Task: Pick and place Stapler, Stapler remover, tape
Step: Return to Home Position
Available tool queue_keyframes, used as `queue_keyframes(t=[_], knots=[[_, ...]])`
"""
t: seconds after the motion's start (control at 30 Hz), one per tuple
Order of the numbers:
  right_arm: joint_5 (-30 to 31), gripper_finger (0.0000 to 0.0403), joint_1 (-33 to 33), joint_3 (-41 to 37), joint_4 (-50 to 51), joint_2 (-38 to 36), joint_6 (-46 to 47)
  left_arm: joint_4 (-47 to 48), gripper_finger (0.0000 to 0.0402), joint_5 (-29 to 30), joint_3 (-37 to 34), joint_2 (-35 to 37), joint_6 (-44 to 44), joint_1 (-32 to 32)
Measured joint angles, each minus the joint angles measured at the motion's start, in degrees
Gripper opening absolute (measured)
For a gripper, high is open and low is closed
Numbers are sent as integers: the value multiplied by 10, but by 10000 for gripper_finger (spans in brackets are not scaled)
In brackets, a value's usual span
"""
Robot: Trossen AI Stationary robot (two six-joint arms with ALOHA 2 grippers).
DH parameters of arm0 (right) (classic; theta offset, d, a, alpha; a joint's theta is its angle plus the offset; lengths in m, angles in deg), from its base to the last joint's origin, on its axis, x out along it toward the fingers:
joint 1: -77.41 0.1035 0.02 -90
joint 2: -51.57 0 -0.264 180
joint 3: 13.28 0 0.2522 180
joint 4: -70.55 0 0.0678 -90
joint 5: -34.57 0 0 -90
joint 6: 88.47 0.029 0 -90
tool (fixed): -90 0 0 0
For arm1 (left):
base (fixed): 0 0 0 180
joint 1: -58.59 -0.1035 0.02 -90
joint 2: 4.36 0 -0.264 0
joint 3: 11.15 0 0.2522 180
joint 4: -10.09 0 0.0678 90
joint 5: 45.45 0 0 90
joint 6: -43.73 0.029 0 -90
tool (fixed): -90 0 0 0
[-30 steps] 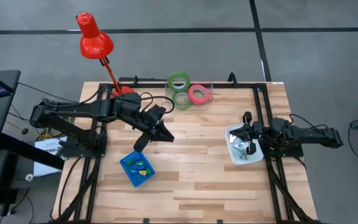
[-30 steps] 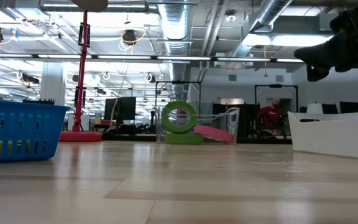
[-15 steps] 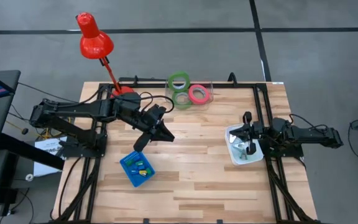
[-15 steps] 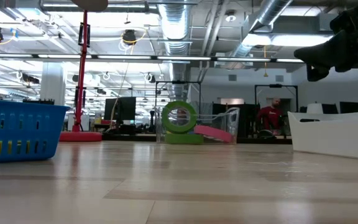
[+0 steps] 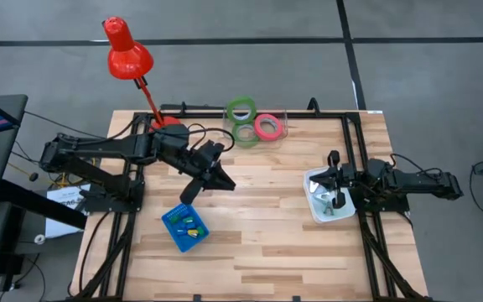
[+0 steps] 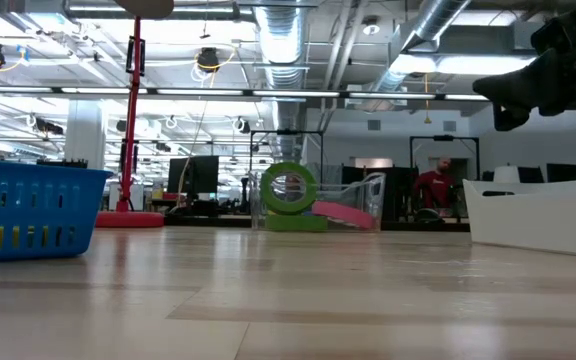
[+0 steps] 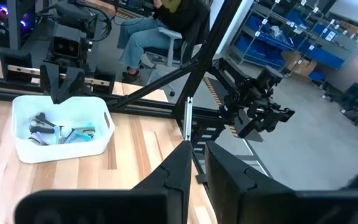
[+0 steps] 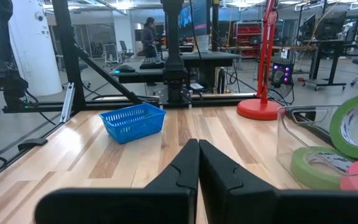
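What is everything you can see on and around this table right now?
green tape rings: 2, green, in the clear container, one upright
pink-red tape ring: 1, pink-red, same container
clear container: 1, clear, table's back edge
blue bin: 1, blue, front left of the table
small pieces: several, green, yellow and blue, inside the blue bin
white bin: 1, white, table's right side
small items: several, light blue and dark, inside the white bin
desk lamp: 1, red, back left corner
table: 1, light wood
people: at least 1, red top, room behind
left end effector: dark, above the table, left of centre
right end effector: dark, shut, over the white bin
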State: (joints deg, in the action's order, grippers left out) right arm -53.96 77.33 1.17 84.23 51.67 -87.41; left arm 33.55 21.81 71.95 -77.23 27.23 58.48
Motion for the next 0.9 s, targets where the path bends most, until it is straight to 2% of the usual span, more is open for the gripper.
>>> queue_keyframes(t=[0.17,0.27,0.37,0.47,0.53,0.73,0.9], knots=[[0,1,0,0,0,0,0,-4,39,1,1,12,-4,-3],[0,1,0,0,-1,0,0,-14,39,7,-1,19,38,-10],[0,1,0,0,-2,0,0,-58,39,77,-19,39,75,-7],[0,1,0,0,-2,0,0,-101,39,150,-63,65,88,-2],[0,1,0,0,-2,0,0,-129,39,176,-99,88,88,-1],[0,1,0,0,-2,0,0,-205,39,187,-230,176,101,-7],[0,1,0,0,-3,0,0,-216,39,198,-326,266,103,-10]])
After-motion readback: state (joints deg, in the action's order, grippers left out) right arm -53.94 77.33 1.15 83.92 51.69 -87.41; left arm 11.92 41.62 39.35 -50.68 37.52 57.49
